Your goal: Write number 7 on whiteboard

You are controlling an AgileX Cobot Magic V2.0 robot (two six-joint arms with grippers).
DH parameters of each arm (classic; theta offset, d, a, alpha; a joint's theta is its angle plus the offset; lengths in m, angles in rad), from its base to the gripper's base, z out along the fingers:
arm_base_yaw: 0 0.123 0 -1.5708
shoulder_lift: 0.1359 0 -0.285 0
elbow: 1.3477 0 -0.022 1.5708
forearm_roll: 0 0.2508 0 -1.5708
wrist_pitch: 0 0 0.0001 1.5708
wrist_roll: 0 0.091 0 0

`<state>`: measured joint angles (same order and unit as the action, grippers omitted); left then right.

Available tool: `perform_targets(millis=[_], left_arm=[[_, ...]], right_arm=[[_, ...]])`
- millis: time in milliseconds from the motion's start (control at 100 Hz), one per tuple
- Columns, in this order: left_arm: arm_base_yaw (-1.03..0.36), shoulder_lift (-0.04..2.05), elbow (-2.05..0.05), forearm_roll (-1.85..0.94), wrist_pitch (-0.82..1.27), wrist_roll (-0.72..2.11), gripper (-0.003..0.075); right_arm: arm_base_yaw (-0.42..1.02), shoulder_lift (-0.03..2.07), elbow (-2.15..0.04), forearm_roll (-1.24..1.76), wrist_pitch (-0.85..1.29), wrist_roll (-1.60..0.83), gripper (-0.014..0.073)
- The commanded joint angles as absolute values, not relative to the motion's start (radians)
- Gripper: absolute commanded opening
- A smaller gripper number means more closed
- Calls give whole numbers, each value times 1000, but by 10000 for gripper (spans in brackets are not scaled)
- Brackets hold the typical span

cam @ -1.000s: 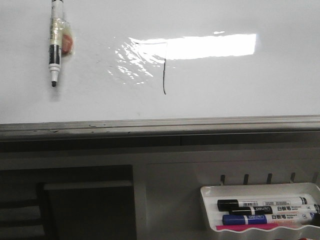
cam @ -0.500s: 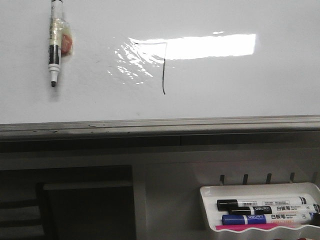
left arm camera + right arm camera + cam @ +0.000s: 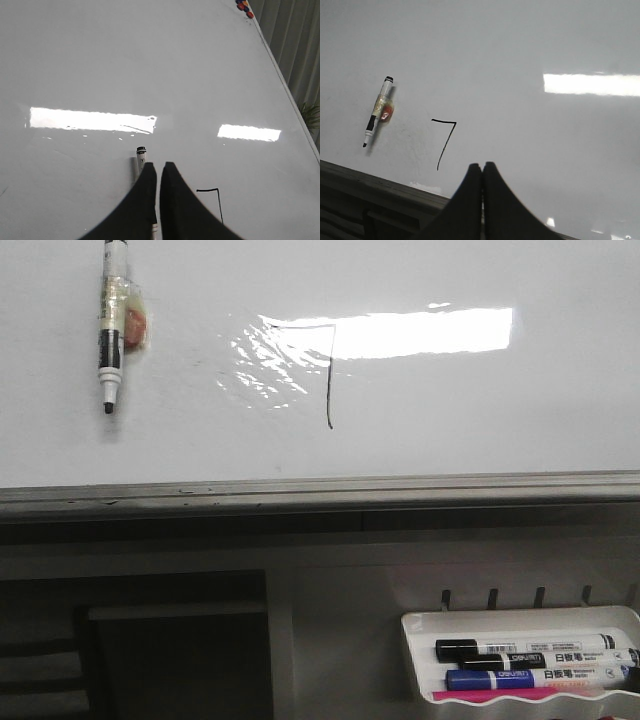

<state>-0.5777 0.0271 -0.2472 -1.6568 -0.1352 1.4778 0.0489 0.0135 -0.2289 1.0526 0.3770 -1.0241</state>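
- Sitting nearest in the front view, a white marker tray (image 3: 520, 620) hangs low on the right and holds several capped markers (image 3: 530, 648) lying on their sides, black and blue ones among them.
- Above the tray runs the grey frame edge (image 3: 320, 490) of the whiteboard (image 3: 480, 410), whose glossy face carries a bright rectangular light reflection (image 3: 420, 332).
- The number 7 (image 3: 328, 375) is drawn in thin black line near the middle of the board, its short top stroke crossing the reflection's left end and its long downstroke ending well above the frame.
- Well to the left of the figure, a marker (image 3: 110, 335) stands against the board, tip down, with tape and a reddish lump at its middle.
- The left pincer (image 3: 158, 172) has its dark fingers pressed close with only a slit between them, beside that marker's cap end.
- The right pincer (image 3: 482, 167) is pressed together with nothing between its fingers, hovering off the board near the figure.
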Motion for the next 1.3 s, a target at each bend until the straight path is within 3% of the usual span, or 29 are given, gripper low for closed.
perform_targets(millis=[0, 990, 1079, 1289], left_arm=[[-576, 38, -271, -1657, -125, 1478, -20], [-576, 38, -271, -1642, -152, 1478, -20], [-576, 50, -254, -1431, -145, 1418, -20], [-491, 137, -190, -659, -147, 719, -20]], right_arm=[[41, 26, -252, 1084, 325, -1030, -64], [41, 26, -252, 1084, 325, -1030, -64], [41, 26, -252, 1084, 325, -1030, -64], [41, 26, -252, 1084, 323, -1030, -64]])
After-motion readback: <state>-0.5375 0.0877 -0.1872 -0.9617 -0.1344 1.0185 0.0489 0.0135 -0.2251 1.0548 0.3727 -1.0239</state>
